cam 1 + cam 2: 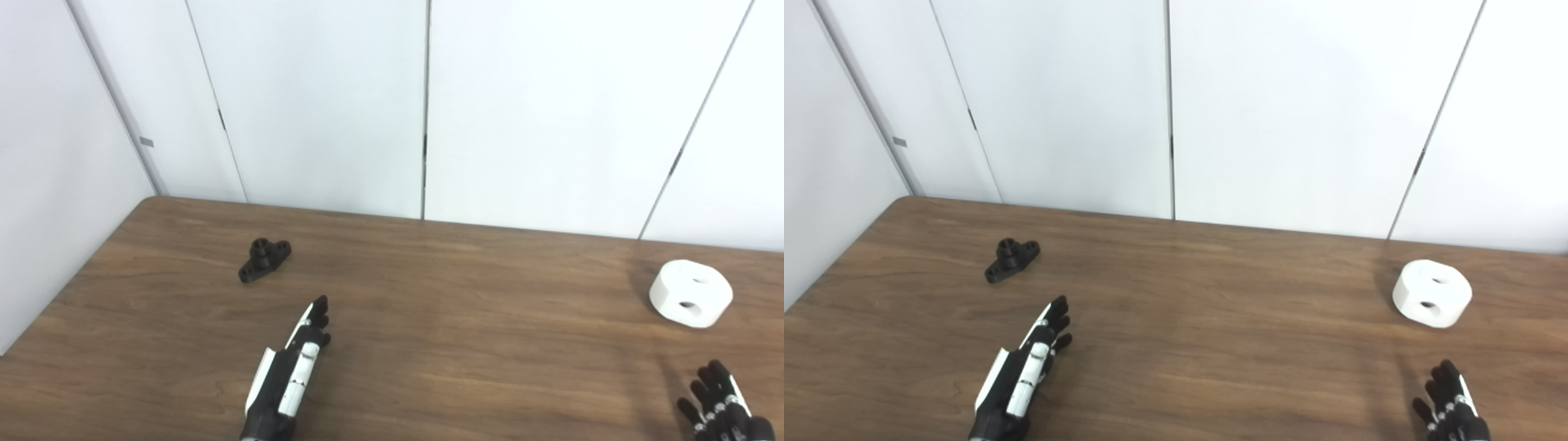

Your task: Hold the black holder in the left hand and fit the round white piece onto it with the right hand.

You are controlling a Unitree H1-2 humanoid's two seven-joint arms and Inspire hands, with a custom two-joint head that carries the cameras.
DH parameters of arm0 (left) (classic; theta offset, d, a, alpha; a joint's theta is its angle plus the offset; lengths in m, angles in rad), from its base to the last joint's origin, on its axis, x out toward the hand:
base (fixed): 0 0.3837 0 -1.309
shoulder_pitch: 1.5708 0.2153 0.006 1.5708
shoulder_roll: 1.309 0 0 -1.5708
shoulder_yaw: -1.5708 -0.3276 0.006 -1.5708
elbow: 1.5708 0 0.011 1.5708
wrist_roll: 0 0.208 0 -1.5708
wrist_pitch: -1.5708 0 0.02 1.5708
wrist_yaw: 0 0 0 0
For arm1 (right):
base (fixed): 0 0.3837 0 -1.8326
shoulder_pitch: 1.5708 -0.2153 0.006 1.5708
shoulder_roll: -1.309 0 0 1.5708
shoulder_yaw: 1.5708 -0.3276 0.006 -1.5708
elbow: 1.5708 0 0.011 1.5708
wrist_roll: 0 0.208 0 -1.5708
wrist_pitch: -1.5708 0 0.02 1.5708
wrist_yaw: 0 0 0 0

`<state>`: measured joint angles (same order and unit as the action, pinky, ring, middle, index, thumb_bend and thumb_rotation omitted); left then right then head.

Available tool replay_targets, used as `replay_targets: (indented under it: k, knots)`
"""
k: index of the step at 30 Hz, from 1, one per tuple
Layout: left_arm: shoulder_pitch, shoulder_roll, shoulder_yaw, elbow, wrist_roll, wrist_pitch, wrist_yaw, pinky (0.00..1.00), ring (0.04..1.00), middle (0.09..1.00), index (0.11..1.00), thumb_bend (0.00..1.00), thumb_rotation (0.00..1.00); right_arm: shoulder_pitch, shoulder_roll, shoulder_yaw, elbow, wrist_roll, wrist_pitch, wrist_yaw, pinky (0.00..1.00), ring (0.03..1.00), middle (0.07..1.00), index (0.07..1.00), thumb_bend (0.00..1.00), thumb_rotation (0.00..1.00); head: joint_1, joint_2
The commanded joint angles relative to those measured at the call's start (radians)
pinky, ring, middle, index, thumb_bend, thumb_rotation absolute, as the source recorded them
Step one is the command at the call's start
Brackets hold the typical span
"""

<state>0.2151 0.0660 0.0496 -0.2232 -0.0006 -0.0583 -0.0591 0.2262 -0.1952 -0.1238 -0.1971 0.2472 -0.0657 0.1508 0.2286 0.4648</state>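
Note:
The black holder [264, 260] lies flat on the wooden table [441, 294] at the far left, a short post standing up from its base. My left hand [291, 373] hovers nearer to me and a little right of it, fingers stretched out and apart, holding nothing. The round white piece [691, 293], a thick disc with one hole in its top and one in its curved side, sits at the far right. My right hand [723, 404] is at the bottom right corner, below the white piece, fingers spread and empty; its lower part is cut off by the frame.
White wall panels [422, 104] stand directly behind the table's far edge. The table's left edge runs diagonally close to the holder. Bare wood stretches between the holder and the white piece.

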Motion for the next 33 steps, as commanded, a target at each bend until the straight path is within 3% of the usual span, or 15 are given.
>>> replay_targets:
  k: [1, 6, 10, 13, 18, 21, 25, 29, 33]
  knots:
    - [0.048, -0.022, -0.014, 0.000, 0.011, -0.012, 0.009, 0.95, 0.995, 1.000, 0.979, 0.49, 0.91, 0.007, -0.005, -0.003, 0.059, 0.001, -0.009, 0.008, 1.00, 1.000, 1.000, 1.000, 0.59, 1.00, 0.000, 0.000]
    - [0.054, -0.006, -0.031, -0.005, 0.022, -0.011, 0.009, 0.99, 1.000, 1.000, 0.982, 0.55, 0.86, 0.013, -0.009, -0.008, 0.057, 0.001, -0.011, 0.011, 1.00, 1.000, 0.998, 1.000, 0.58, 1.00, -0.025, 0.012]
    - [0.057, 0.006, -0.032, -0.034, 0.102, 0.002, 0.033, 0.97, 0.994, 0.998, 0.977, 0.50, 0.75, 0.020, -0.014, -0.012, 0.040, 0.001, 0.011, 0.007, 1.00, 1.000, 0.998, 1.000, 0.59, 1.00, -0.038, 0.014]
    - [0.055, 0.009, -0.020, -0.091, 0.213, 0.038, 0.067, 0.91, 0.958, 0.972, 0.961, 0.51, 0.60, 0.021, -0.017, -0.017, 0.037, -0.011, 0.013, -0.002, 1.00, 1.000, 0.988, 1.000, 0.61, 1.00, -0.039, 0.014]
    - [0.020, 0.034, 0.022, -0.180, 0.328, 0.103, 0.089, 0.87, 0.930, 0.945, 0.914, 0.63, 0.38, 0.018, -0.020, -0.025, 0.044, 0.000, 0.009, 0.004, 1.00, 1.000, 0.989, 1.000, 0.60, 1.00, -0.038, 0.014]
    - [-0.002, 0.055, 0.045, -0.205, 0.439, 0.142, 0.100, 0.87, 0.918, 0.930, 0.888, 0.68, 0.35, 0.019, -0.018, -0.025, 0.041, -0.006, 0.008, 0.001, 1.00, 1.000, 0.986, 1.000, 0.61, 1.00, -0.038, 0.014]
    - [-0.059, 0.095, 0.096, -0.223, 0.564, 0.215, 0.104, 0.86, 0.911, 0.915, 0.878, 0.74, 0.38, 0.023, -0.015, -0.025, 0.035, -0.009, 0.010, -0.001, 1.00, 1.000, 0.983, 1.000, 0.62, 1.00, -0.039, 0.016]
    - [-0.105, 0.140, 0.119, -0.221, 0.606, 0.241, 0.106, 0.82, 0.897, 0.901, 0.860, 0.75, 0.33, 0.022, -0.012, -0.025, 0.036, -0.007, 0.006, 0.000, 1.00, 1.000, 0.977, 1.000, 0.61, 1.00, -0.040, 0.018]
    - [-0.161, 0.183, 0.131, -0.213, 0.687, 0.310, 0.101, 0.80, 0.895, 0.894, 0.833, 0.78, 0.32, 0.023, -0.010, -0.026, 0.033, -0.008, 0.008, 0.000, 1.00, 1.000, 0.977, 1.000, 0.61, 1.00, -0.040, 0.020]
